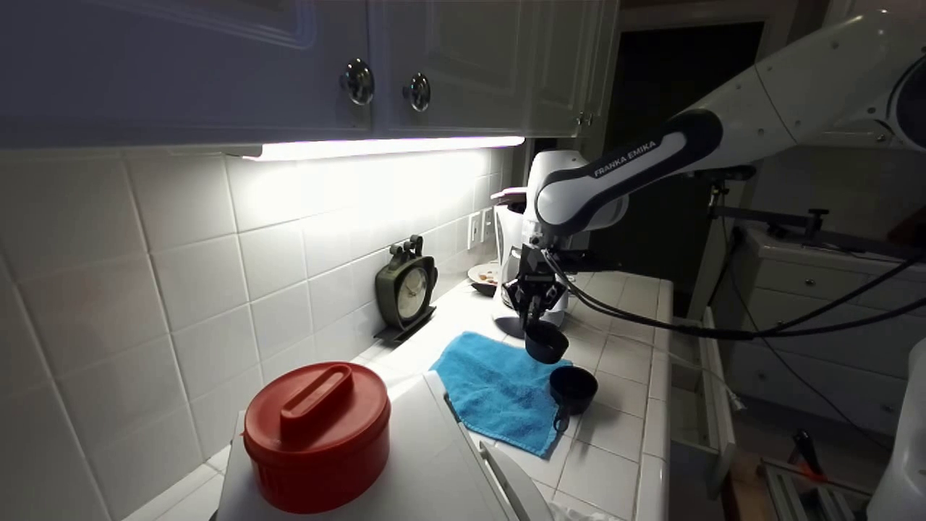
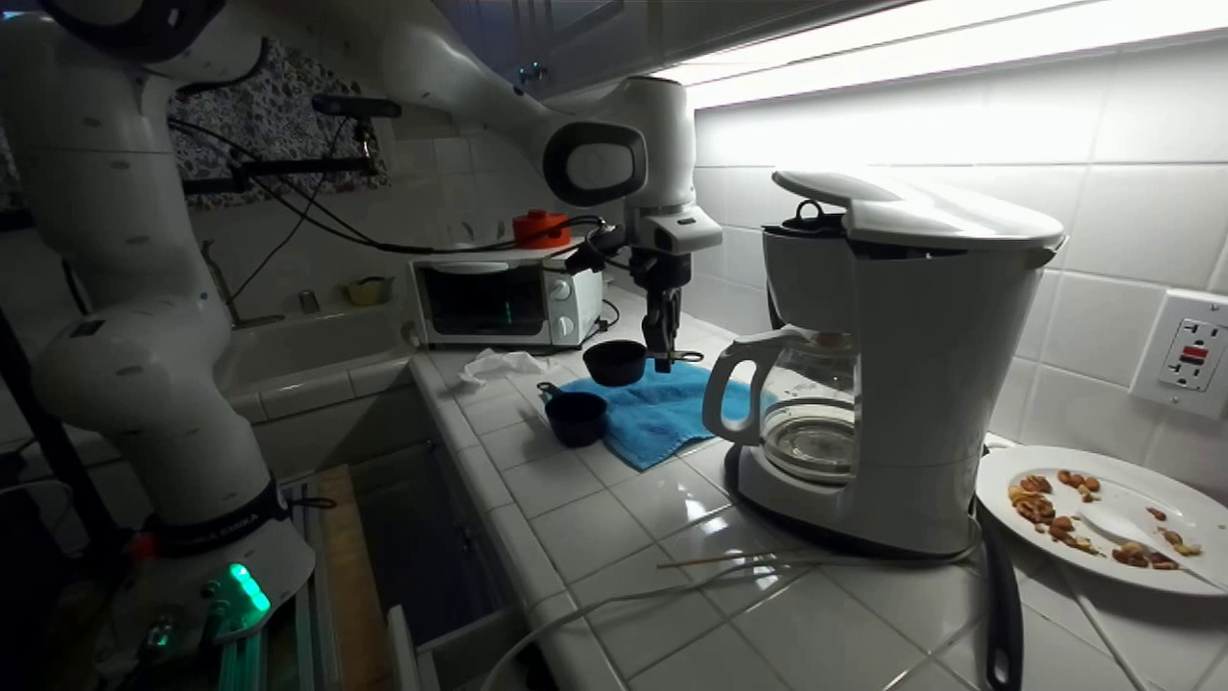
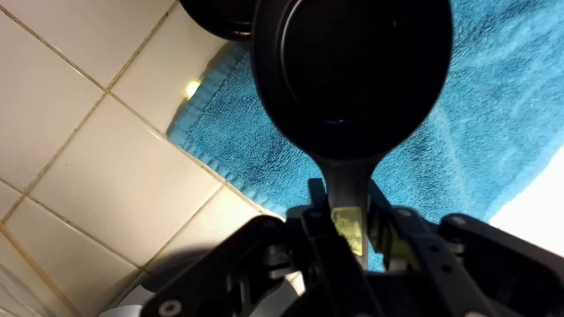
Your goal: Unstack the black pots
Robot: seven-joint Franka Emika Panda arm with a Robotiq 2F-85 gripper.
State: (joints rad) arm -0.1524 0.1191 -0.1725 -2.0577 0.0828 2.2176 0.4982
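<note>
Two small black pots with handles show apart from each other in both exterior views. My gripper [image 1: 533,316] is shut on the handle of the held pot [image 1: 546,343]. In the wrist view the fingers [image 3: 346,191] stand on both sides of the handle, which bears a yellow label; the held pot [image 3: 352,79] fills the top middle. It appears to hang a little above the blue towel [image 2: 662,415]. The other black pot [image 2: 576,419] stands on the tiles at the towel's edge, its handle out to the side. The wrist view shows only part of the other pot [image 3: 222,17].
A white coffee maker [image 2: 935,384] with a glass carafe [image 2: 815,437] stands close to the gripper. A toaster oven [image 2: 487,303] carries the red lidded container [image 1: 318,441]. A clock [image 1: 409,289] leans by the wall. A plate [image 2: 1185,485] holds nuts. An open drawer [image 1: 716,412] juts below the counter.
</note>
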